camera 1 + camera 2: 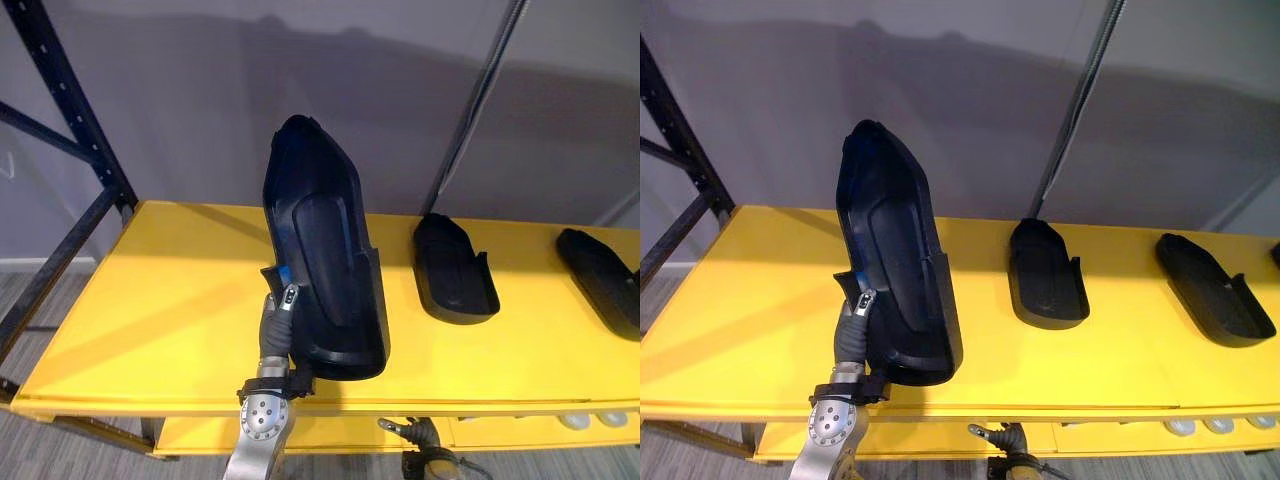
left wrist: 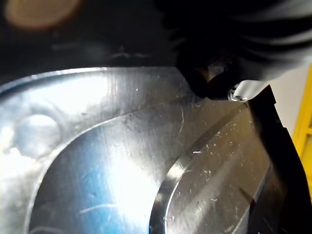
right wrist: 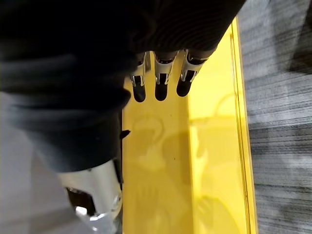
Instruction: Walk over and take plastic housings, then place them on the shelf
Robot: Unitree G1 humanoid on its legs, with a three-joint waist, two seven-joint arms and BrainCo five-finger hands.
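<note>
My left hand (image 1: 278,325) is shut on the near edge of a long black plastic housing (image 1: 325,260). The housing stands tilted, hollow side toward me, with its lower end just over the front part of the yellow shelf (image 1: 150,300). Close up, the glossy inside of the housing (image 2: 122,161) shows past a curled finger (image 2: 214,85). Two more black housings (image 1: 455,270) (image 1: 600,278) lie flat on the shelf to the right. My right hand (image 3: 161,80) hangs low by a lower yellow level, fingers relaxed and holding nothing.
A black rack upright with a brace (image 1: 80,130) stands at the left end of the shelf. A grey slanted rod (image 1: 480,100) rises behind the middle housing. Small white parts (image 1: 590,420) sit on the lower level at the right. A grey wall backs the rack.
</note>
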